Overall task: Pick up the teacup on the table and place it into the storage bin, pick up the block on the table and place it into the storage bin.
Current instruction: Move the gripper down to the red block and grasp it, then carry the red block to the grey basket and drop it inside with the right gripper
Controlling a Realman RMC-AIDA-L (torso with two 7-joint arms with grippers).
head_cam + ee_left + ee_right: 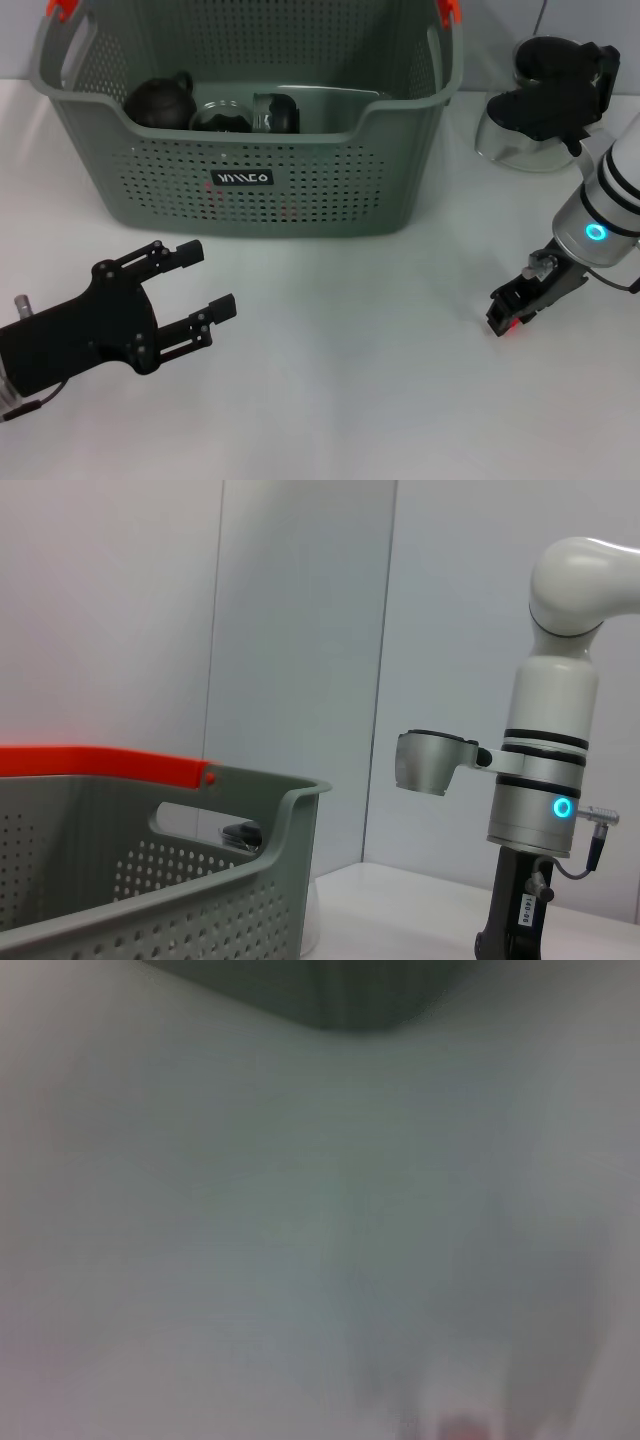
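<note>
Head view: storage bin [300,190] is seen upper centre, dark teaware inside.
Right gripper [508,318]: lower right, down at the table, small red block [512,326] apparently between the part-open fingers, not yet gripped.
Left gripper [205,282]: lower left, fingers spread, nothing held.

Left hand [205,282]: matte black, flat angular palm plate dotted with small screws, two slim black fingers, and a silver cylindrical fitting behind the palm. Right arm [545,770]: glossy white tubular links with black bands, a silver-grey wrist segment with a glowing cyan ring and thin grey cable; right hand [505,318]: black.
</note>
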